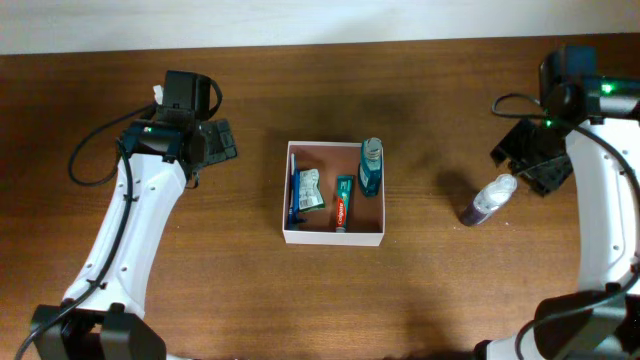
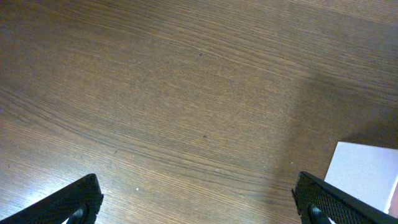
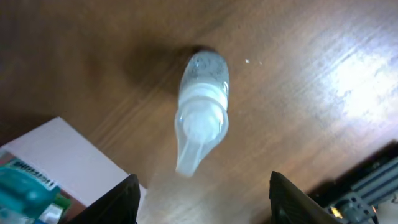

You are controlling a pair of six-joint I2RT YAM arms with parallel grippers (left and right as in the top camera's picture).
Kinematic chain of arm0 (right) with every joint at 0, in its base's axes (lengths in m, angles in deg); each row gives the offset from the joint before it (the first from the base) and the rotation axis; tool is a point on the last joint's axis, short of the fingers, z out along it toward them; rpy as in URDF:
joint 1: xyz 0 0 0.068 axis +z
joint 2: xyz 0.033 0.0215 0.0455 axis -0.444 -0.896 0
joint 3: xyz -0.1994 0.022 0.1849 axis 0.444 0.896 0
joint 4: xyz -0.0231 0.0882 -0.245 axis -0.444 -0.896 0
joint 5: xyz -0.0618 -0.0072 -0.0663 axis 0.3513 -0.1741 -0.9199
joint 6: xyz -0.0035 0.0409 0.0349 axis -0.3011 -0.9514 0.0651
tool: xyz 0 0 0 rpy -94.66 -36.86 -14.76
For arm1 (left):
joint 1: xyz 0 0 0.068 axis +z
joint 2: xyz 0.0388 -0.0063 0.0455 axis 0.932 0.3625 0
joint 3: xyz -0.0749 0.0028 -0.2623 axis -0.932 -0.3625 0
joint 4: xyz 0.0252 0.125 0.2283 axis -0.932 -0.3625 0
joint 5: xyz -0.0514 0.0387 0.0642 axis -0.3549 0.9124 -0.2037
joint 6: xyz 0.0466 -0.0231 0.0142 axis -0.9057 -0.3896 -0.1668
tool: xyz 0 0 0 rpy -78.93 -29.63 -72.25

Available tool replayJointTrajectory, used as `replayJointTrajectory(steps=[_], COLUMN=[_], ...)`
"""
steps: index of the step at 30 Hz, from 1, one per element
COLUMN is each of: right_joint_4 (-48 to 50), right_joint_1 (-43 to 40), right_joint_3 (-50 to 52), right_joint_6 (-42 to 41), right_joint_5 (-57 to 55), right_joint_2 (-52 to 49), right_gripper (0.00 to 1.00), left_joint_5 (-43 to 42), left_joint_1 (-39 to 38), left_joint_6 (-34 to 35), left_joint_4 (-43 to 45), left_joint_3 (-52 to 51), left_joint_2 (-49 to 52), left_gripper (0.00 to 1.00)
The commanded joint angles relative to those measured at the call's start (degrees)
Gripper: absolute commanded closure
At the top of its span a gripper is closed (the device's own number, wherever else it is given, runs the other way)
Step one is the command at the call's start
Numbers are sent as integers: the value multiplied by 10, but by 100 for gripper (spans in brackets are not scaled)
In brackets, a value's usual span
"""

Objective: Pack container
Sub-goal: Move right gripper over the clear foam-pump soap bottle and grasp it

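The container (image 1: pixel 333 238), a square white-walled box with a pinkish inside, sits mid-table. In it lie a blue toothbrush pack (image 1: pixel 296 193), a green packet (image 1: pixel 313 190), a toothpaste tube (image 1: pixel 342 203) and a blue bottle (image 1: pixel 371 166). A clear pump bottle (image 1: pixel 488 200) with a white head stands on the table right of the box. My right gripper (image 1: pixel 527 165) hovers beside it, open. In the right wrist view the pump bottle (image 3: pixel 202 112) is just ahead of the right gripper (image 3: pixel 205 202), with nothing between the fingers. My left gripper (image 1: pixel 215 142) is wide open over bare wood left of the box.
The left wrist view shows the left gripper (image 2: pixel 202 205) over brown wood, with a white corner of the container (image 2: pixel 367 171) at lower right. A container corner (image 3: pixel 62 155) also shows in the right wrist view. Cables trail beside both arms.
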Motion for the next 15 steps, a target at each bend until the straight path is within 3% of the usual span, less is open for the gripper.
replayJointTrajectory(steps=[1,15], right_joint_4=[31,116], right_joint_1=[-4,-4], right_joint_3=[49,129], right_joint_6=[-5,-5], right_joint_5=[12,22], right_joint_2=[-4,-3], right_gripper=[38,37], left_joint_5=[8,8], left_joint_1=[1,1], left_joint_6=[-3,-3], left_joint_4=[-1,-1], left_joint_3=[4,4], left_joint_2=[-3,-3], left_gripper=[1,1])
